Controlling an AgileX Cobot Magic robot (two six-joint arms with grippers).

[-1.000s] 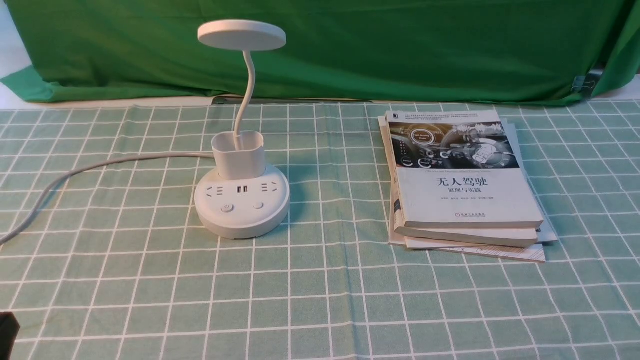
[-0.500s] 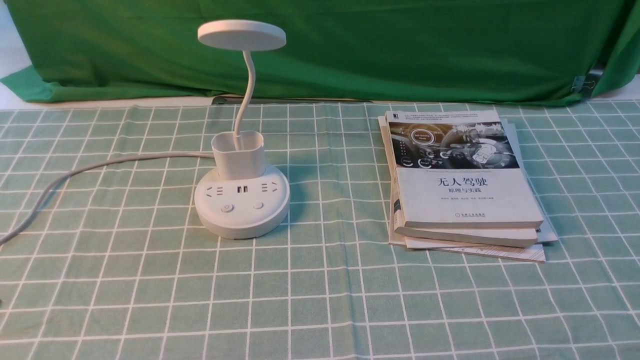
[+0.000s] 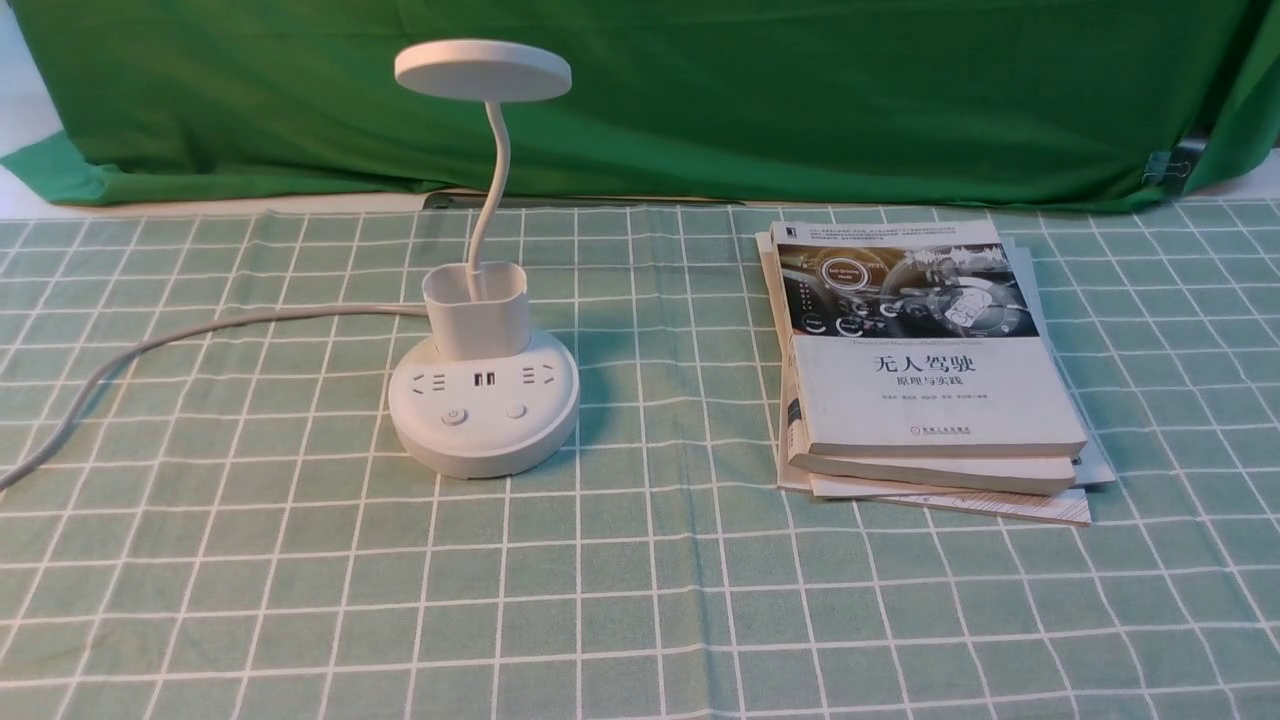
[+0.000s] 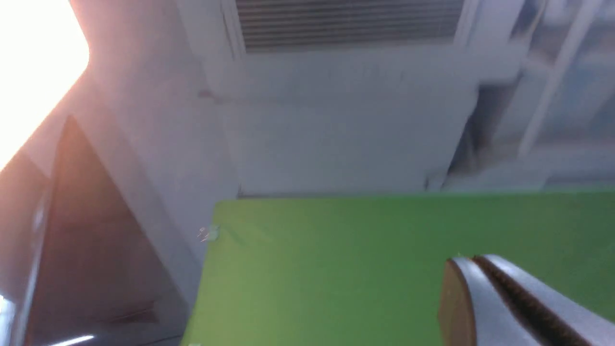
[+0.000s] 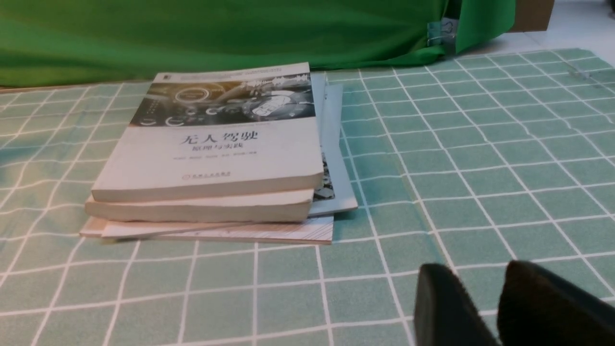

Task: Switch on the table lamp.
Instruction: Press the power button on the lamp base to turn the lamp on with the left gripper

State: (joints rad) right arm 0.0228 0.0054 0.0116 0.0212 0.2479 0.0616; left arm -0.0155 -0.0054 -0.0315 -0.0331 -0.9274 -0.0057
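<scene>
The table lamp [image 3: 484,425] sits left of centre in the front view on the green checked surface [image 3: 640,600], looking unlit, and neither arm is near it. The right gripper [image 5: 480,276] is partly open and empty, facing the stack of books [image 3: 930,370]. The left gripper [image 4: 509,307] points up at a wall, and it's shut and empty.

My worries:
- The power button [image 3: 455,415] has a twin button [image 3: 516,410] right beside it and sockets [image 3: 486,380] just behind, so it'd be easy to poke the wrong spot.
- A slanted push might skid the base or tug the cord [image 3: 200,325].
- Coming from above could clip the disc head [image 3: 483,70].
</scene>
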